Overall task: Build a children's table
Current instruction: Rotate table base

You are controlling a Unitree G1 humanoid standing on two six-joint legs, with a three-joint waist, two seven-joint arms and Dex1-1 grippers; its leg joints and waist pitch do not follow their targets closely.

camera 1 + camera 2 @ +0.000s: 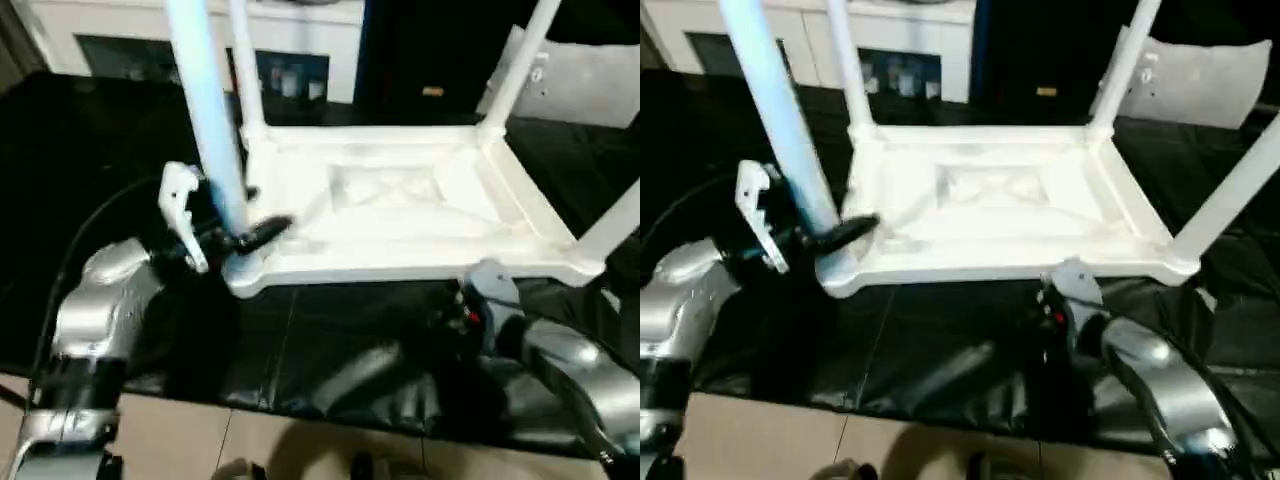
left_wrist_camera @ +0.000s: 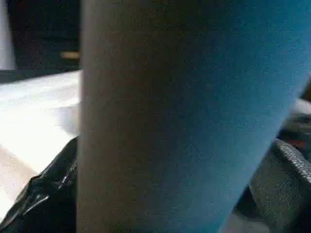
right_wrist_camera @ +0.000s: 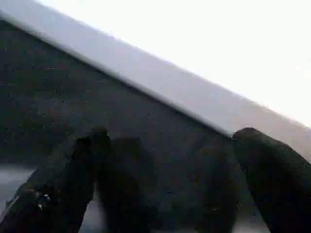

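A white children's table [image 1: 400, 215] lies upside down on a black sheet [image 1: 330, 340] over a raised surface, its X-ribbed underside facing up. Three white legs rise from its corner sockets: one at the far left [image 1: 243, 70], one at the far right [image 1: 520, 65], and one at the near right [image 1: 615, 225]. A fourth leg [image 1: 212, 120] stands at the near left corner socket [image 1: 245, 272], tinted bluish and leaning slightly. The left hand [image 1: 222, 235] sits at the base of this leg with its black fingers spread wide on either side of it, so it brackets the leg without clearly clamping it. The right hand [image 3: 165, 170], also spread wide and holding nothing, hovers just beside the table's near edge [image 3: 160, 82]. The step in hand appears to be seating the last leg. The next move likely calls for closing on the leg and twisting it until it stands as straight as the others, while the right hand steadies the top.
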